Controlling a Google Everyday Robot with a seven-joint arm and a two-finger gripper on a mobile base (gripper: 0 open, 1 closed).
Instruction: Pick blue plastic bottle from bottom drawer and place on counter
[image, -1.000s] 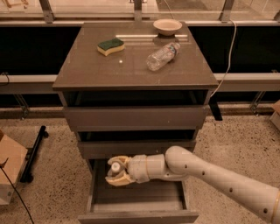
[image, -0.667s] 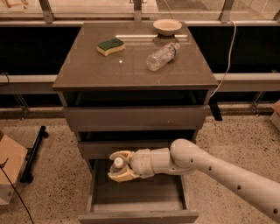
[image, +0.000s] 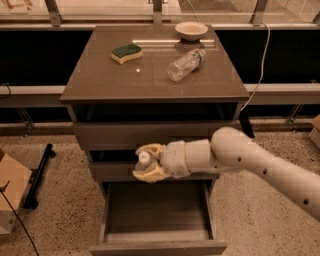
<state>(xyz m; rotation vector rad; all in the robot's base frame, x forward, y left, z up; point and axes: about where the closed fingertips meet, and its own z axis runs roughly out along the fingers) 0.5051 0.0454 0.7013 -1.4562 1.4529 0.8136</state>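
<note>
**Fig.: Small bottle held in pincer above the open bottom drawer**

Arm (image: 260, 162) enters from approx. 4 o'clock of the frame and reaches toward 9 o'clock, across the front of the cabinet. Pincer (image: 145, 163) sits level w/ the middle drawer front (image: 115, 172), above the open bottom drawer (image: 157, 247) and below the worktop (image: 150, 82). Its yellowish fingers (image: 151, 149) are clenched on the small bottle (image: 144, 158): one finger at 12 o'clock of the white cap, the other at 6 o'clock. Only the cap and a little of the neck show; the rest of the bottle is hidden by the fingers.

Bottom drawer is pulled out toward 6 o'clock, its grey floor showing. The bottle is clear of that floor, not touching it, and not on the worktop.

On the worktop, taken from the slab's centre:
- sponge (image: 126, 52), green on yellow, at approx. 10 o'clock;
- shallow bowl (image: 191, 30) at 1 o'clock, by the far edge;
- clear water bottle (image: 186, 64) lying on its side at 3 o'clock, cap end toward the bowl.

The three are apart from one another.

On the floor at 9 o'clock of the cabinet: cardboard box (image: 10, 192).
</note>
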